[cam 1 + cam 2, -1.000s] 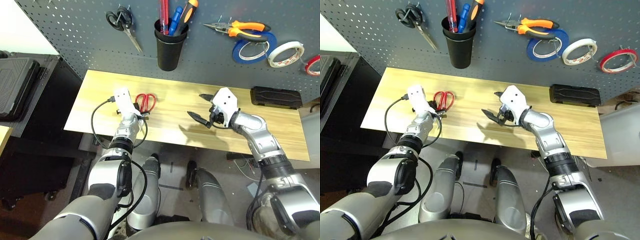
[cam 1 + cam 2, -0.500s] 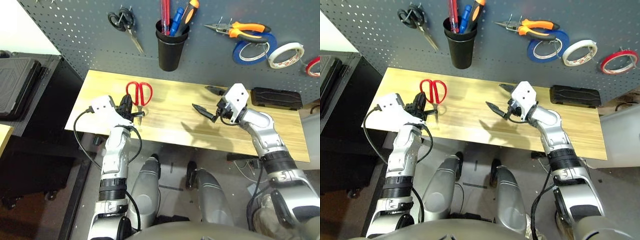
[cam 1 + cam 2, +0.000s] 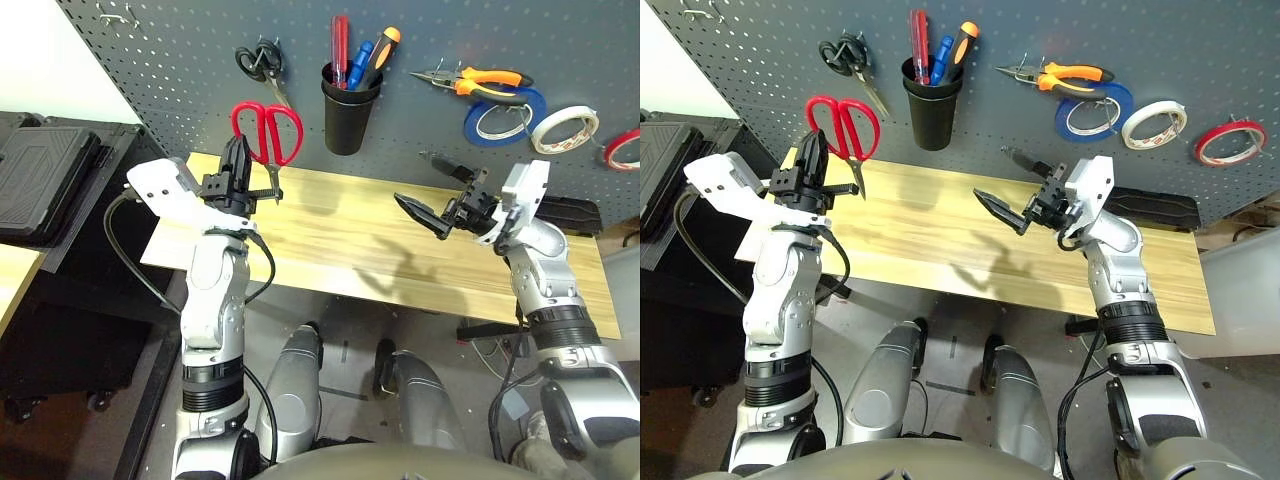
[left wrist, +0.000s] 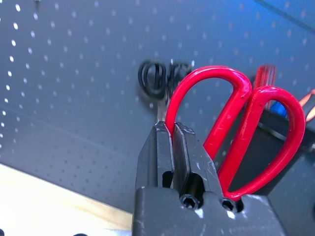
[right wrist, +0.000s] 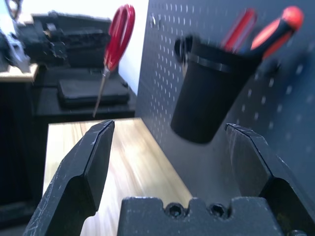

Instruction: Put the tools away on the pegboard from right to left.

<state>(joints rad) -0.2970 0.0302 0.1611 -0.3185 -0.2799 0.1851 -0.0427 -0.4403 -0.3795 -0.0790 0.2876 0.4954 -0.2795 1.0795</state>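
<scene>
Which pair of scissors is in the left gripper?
The red-handled scissors, gripped by one handle loop in the left gripper; the black-handled pair hangs on the pegboard.

and here, glossy red plastic handles on the scissors [image 4: 283, 162]; left of the matt black cup [image 3: 348, 115], smooth pale wood on the tabletop [image 3: 330, 240] below it.

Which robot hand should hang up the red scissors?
Probably the left: its jaws already grip the red-handled scissors, held up near the pegboard. The right gripper is open and empty, farther off.
</scene>
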